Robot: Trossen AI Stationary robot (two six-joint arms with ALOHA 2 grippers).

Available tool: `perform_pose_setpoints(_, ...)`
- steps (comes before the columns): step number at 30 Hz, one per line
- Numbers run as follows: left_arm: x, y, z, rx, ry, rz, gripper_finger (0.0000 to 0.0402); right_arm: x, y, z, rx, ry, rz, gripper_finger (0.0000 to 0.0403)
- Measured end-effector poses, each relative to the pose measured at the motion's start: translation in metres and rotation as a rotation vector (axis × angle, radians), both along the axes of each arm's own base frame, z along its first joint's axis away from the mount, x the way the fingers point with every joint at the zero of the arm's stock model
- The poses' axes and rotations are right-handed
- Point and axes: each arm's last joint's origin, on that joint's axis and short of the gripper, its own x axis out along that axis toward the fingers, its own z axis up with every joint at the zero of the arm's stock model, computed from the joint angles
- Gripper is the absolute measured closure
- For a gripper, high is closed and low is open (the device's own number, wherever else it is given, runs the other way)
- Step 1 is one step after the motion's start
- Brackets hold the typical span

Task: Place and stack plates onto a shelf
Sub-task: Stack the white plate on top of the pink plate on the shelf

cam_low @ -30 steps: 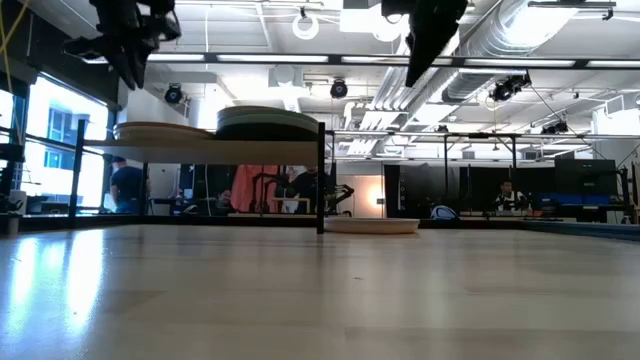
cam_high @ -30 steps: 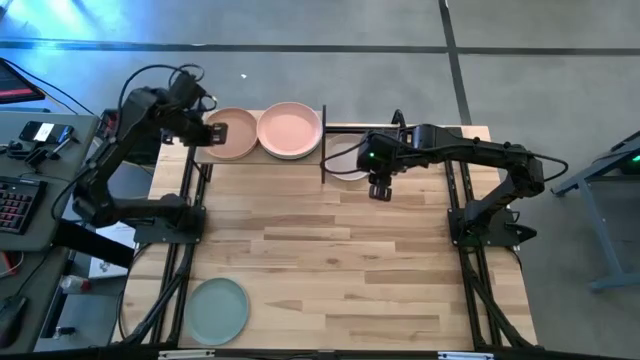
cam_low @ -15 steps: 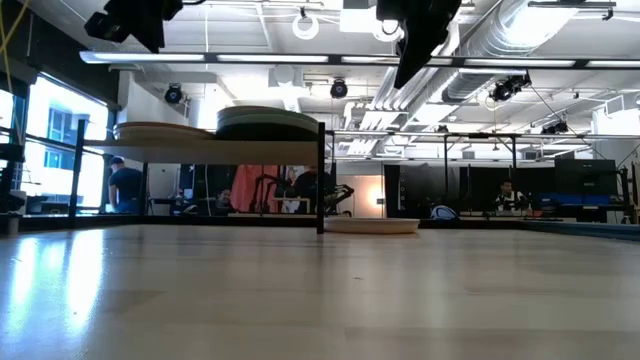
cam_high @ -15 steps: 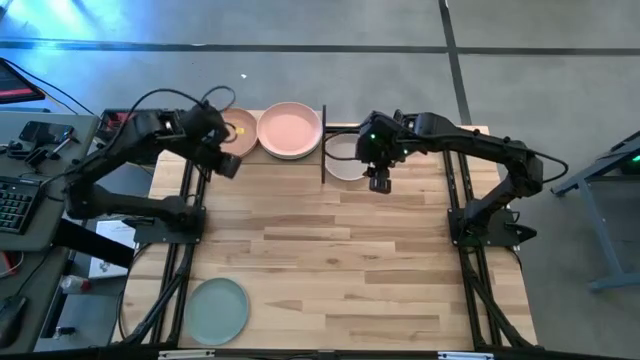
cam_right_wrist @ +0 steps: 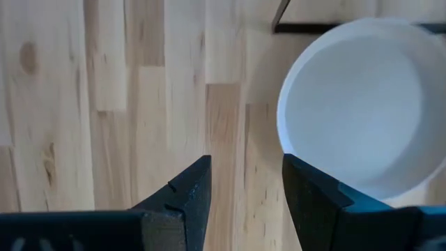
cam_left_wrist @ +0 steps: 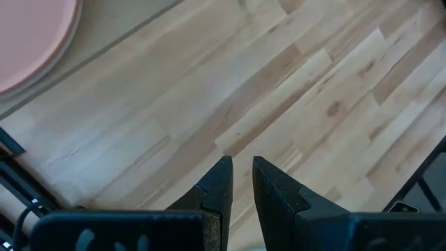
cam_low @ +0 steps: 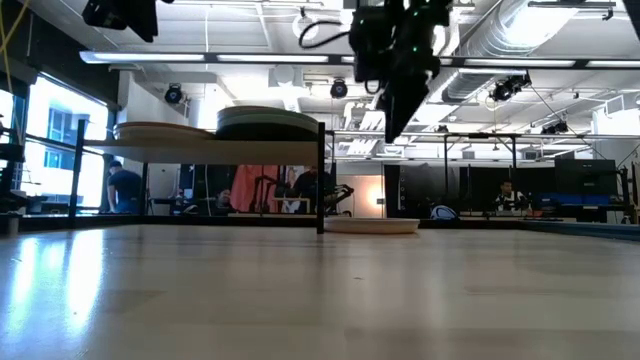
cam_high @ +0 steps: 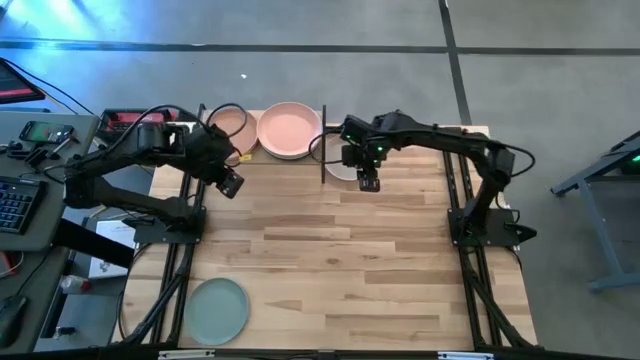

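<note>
Hovering with parted, empty fingers, the right gripper (cam_high: 367,184) is hanging beside the round matte white plate (cam_right_wrist: 362,104), while the left gripper (cam_left_wrist: 237,183) is holding its fingers nearly closed on nothing.

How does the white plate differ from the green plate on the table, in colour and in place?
The white plate lies at the far edge of the table, beside the shelf and under the open right gripper. The green plate is sage, and lies alone at the near left corner, far from both arms. Both are round, shallow, empty and flat on the tabletop.
</note>
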Motion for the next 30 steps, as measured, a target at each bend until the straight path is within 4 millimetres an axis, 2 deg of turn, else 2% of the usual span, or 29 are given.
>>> perform_pose_setpoints(4, 0.001, -0.003, 0.000, 0.006, 0.002, -0.016, 0.0357, 0.005, -0.007, -0.017, 0.028, 0.058, -0.014, 0.0252)
perform_pose_setpoints(9, 0.001, -0.005, 0.000, 0.008, 0.002, -0.014, 0.0357, 0.001, -0.013, -0.026, 0.078, 0.077, 0.012, 0.0252)
perform_pose_setpoints(14, 0.001, -0.006, 0.000, 0.008, 0.002, -0.019, 0.0357, -0.020, -0.017, -0.051, 0.107, 0.046, -0.013, 0.0252)
perform_pose_setpoints(18, 0.001, -0.006, 0.000, 0.008, 0.001, -0.019, 0.0357, -0.030, -0.017, -0.074, 0.050, -0.038, 0.011, 0.0252)
perform_pose_setpoints(24, 0.001, -0.005, 0.000, 0.028, 0.004, -0.009, 0.0357, -0.027, -0.016, -0.092, -0.048, -0.178, 0.100, 0.0252)
perform_pose_setpoints(30, 0.002, -0.005, 0.000, 0.029, 0.001, -0.008, 0.0357, -0.029, -0.018, -0.107, -0.092, -0.246, 0.105, 0.0252)
